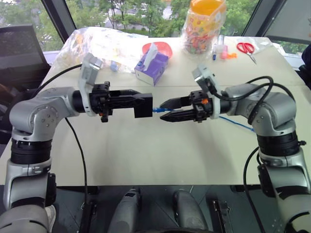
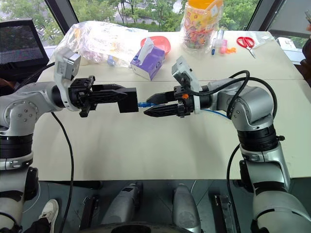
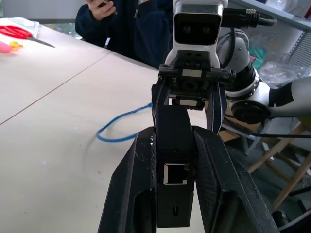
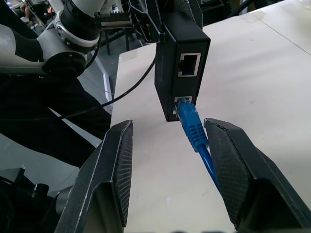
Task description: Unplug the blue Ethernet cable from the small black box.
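Plug of the blue Ethernet cable (image 4: 190, 122) stuck in the small black box (image 1: 144, 105), mid-frame, high over the desk (image 1: 146, 155). Box pinched tight in the left gripper (image 1: 141, 103). Right gripper (image 4: 177, 167) spread wide, one finger each side of the plug, not touching. Could go wrong: squeezing the thin cord and not the plug, then slipping off; or tugging crooked and twisting the box loose. Lots of bare desk below; purple tissue box (image 1: 151, 67) well behind; slack cord trailing toward the right edge.
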Tool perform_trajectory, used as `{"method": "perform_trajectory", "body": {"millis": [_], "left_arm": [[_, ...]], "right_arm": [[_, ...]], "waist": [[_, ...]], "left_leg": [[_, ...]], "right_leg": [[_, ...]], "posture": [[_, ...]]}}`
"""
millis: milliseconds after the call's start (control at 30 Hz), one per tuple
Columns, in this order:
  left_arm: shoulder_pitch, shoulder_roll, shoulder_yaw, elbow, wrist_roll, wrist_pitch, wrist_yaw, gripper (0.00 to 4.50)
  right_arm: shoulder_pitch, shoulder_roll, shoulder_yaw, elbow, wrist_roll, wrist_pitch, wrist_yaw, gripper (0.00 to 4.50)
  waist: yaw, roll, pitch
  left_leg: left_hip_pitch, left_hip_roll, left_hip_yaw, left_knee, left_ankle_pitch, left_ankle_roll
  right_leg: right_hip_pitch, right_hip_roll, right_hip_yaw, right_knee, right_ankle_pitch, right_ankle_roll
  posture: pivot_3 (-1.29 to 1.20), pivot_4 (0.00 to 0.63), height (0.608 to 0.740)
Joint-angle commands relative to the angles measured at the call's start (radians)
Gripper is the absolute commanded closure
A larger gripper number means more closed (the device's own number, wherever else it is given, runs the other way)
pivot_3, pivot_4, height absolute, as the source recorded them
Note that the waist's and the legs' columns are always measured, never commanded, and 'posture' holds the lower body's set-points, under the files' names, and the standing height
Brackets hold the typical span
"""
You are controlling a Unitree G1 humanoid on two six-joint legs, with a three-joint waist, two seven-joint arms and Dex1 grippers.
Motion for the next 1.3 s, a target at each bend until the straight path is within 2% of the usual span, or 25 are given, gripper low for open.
{"method": "perform_trajectory", "body": {"millis": [33,533,633,1300], "left_arm": [[-0.021,-0.006,0.038,-0.028,-0.025,-0.012,0.012,4.01],[-0.014,-0.015,0.033,-0.077,-0.049,0.000,0.031,4.01],[-0.008,-0.008,0.032,-0.081,-0.048,0.000,0.024,4.01],[0.013,0.027,0.009,-0.115,-0.029,-0.010,-0.025,4.01]], "right_arm": [[-0.005,0.011,0.005,-0.038,0.028,0.003,-0.009,2.11],[-0.028,0.030,0.014,-0.013,0.033,-0.004,-0.023,2.11],[-0.030,0.027,0.016,-0.011,0.029,-0.006,-0.021,2.96],[-0.016,-0.015,0.033,-0.024,0.029,-0.009,0.012,2.96]], "waist": [[0.000,0.000,0.000],[0.000,0.000,0.000],[-0.001,0.000,0.000],[-0.001,0.000,0.000]], "left_leg": [[0.000,0.000,0.000,0.000,0.000,0.000],[0.000,0.000,0.000,0.000,0.000,0.000],[0.000,0.000,0.000,0.000,0.000,0.000],[0.000,0.000,0.000,0.001,0.000,0.000]], "right_leg": [[0.000,0.000,0.000,0.000,0.000,0.000],[0.000,0.000,0.000,0.001,0.000,0.000],[0.000,0.000,0.000,0.001,0.000,0.000],[0.000,0.000,0.000,0.002,0.000,0.000]], "posture": [[0.00,0.150,0.728],[0.00,0.150,0.728],[0.00,0.150,0.728],[0.00,0.150,0.728]]}}
